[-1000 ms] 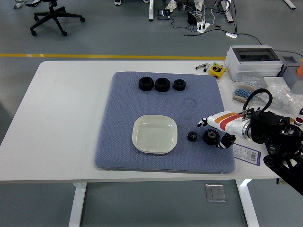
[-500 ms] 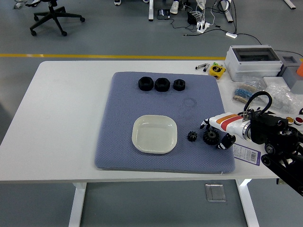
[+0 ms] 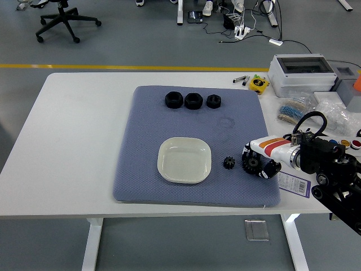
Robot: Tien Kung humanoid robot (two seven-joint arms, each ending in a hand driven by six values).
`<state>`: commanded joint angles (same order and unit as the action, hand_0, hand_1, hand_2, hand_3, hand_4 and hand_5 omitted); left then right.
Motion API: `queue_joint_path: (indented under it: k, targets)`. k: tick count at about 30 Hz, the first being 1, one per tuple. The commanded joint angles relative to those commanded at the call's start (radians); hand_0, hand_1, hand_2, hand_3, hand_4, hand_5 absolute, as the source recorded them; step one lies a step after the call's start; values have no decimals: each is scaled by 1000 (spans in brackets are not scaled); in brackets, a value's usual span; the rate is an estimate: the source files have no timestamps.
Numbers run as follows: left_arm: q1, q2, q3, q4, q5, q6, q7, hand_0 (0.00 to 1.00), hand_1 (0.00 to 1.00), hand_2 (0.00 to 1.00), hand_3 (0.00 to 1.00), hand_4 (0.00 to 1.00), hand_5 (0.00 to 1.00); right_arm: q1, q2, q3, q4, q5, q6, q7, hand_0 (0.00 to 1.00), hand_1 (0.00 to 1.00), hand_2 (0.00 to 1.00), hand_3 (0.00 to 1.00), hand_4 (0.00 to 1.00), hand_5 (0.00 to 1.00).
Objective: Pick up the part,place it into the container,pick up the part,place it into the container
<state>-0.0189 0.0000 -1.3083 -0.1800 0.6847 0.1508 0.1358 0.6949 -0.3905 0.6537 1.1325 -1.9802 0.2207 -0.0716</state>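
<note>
Two black gear parts lie on the blue-grey mat [image 3: 145, 127], right of the white square dish [image 3: 164, 149]. The small gear [image 3: 229, 163] lies free. The larger gear [image 3: 250, 164] sits between the fingers and thumb of my right hand [image 3: 258, 161], which comes in from the right edge. The white fingers [image 3: 247, 150] curl over the gear's far side and the thumb presses its near right side. The gear still rests on the mat. The dish is empty. My left arm is out of view.
Three black nuts [image 3: 193, 100] stand in a row at the mat's far edge. A grey box [image 3: 299, 72], a yellow object [image 3: 259, 84], bags of small parts [image 3: 335, 113] and a purple-edged card [image 3: 294, 183] fill the table's right side.
My right hand has shifted slightly down and right, and its fingers have drawn in over the larger gear. The gears, dish and nuts have not moved.
</note>
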Motion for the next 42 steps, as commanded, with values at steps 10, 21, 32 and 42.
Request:
queue_joint_path:
  k: [10, 21, 32, 42]
  targets:
    - [5, 0, -17, 0, 22, 2, 2, 874, 835, 859, 626, 573, 741, -8, -18, 14, 29, 32, 10, -11, 339, 403, 459, 455, 460, 110]
    - [4, 0, -9, 0, 13, 2, 0, 874, 835, 859, 624, 572, 741, 39, -32, 14, 126, 18, 14, -20, 328, 400, 459, 452, 445, 165]
    - [1, 0, 0, 0, 2, 5, -1, 874, 835, 858, 624, 572, 739, 196, 68, -101, 150, 20, 30, -28, 317, 401, 459, 452, 441, 178]
    - [-7, 0, 7, 0, -6, 14, -3, 874, 836, 857, 624, 571, 739, 303, 220, -235, 54, 18, 36, -24, 325, 401, 461, 455, 450, 174]
